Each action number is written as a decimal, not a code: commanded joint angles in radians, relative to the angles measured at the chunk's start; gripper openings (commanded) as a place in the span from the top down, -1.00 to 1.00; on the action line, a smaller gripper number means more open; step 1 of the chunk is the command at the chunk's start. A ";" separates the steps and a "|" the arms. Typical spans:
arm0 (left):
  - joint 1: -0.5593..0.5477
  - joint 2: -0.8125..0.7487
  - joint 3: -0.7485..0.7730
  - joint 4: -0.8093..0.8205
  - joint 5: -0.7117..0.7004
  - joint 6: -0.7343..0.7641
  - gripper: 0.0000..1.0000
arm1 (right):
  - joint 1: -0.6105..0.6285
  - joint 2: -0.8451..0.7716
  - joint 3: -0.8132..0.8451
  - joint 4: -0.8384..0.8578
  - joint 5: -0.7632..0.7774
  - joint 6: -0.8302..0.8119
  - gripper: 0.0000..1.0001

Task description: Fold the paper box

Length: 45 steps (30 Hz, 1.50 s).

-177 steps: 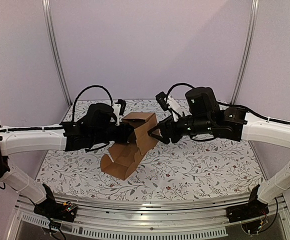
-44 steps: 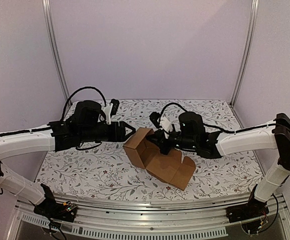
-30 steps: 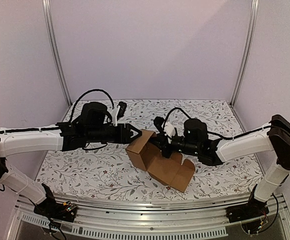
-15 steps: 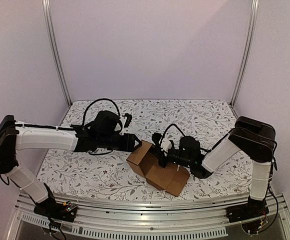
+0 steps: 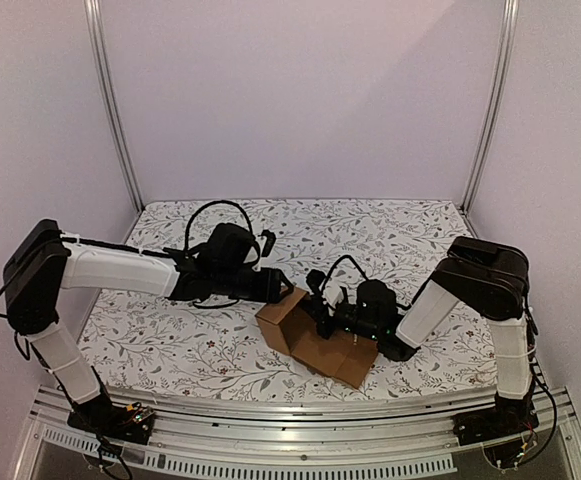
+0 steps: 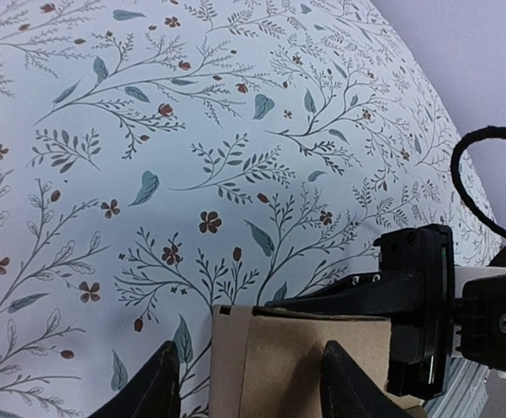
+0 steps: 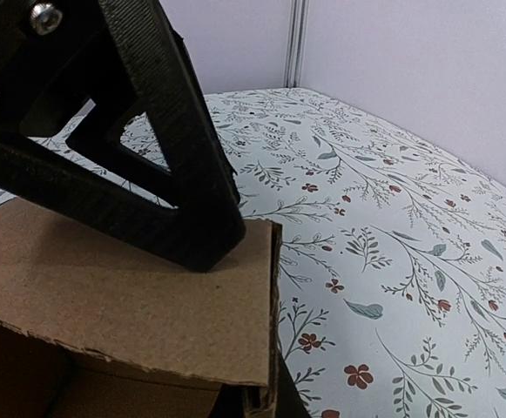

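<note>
The paper box (image 5: 312,338) is a brown, half-formed carton lying on the flowered table (image 5: 170,350), open flaps toward the front right. My right gripper (image 5: 320,307) is shut on its upper wall; in the right wrist view a black finger (image 7: 161,174) of the left gripper lies on top of the cardboard panel (image 7: 104,296) and the right gripper's own tips pinch its edge. My left gripper (image 5: 288,291) is open at the box's far left corner. In the left wrist view its fingertips (image 6: 161,383) stand either side of the panel (image 6: 274,366), with the right gripper (image 6: 357,305) clamped along the far edge.
Lilac walls and two metal posts (image 5: 110,110) close off the back and sides. The right arm's elbow (image 5: 490,275) stands folded high at the right. A metal rail (image 5: 290,420) runs along the near edge.
Both arms have drawn in and sunk toward the table. The box has come down with the right gripper, and the left gripper has opened and is now at its far left corner.
</note>
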 commanded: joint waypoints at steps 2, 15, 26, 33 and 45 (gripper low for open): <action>-0.003 0.052 0.034 -0.022 0.013 0.032 -0.07 | 0.000 0.033 0.021 0.031 -0.013 -0.009 1.00; -0.053 0.093 0.063 -0.107 -0.043 0.044 0.02 | -0.005 0.011 0.007 0.051 0.031 -0.004 0.66; -0.056 0.075 0.057 -0.132 -0.065 0.056 0.03 | -0.006 0.044 0.010 0.051 0.028 0.005 0.73; -0.053 0.067 0.053 -0.125 -0.065 0.048 0.03 | -0.005 0.057 0.011 0.021 0.031 0.010 0.72; -0.048 0.046 0.045 -0.119 -0.057 0.031 -0.03 | -0.005 0.042 0.006 0.024 0.014 0.011 1.00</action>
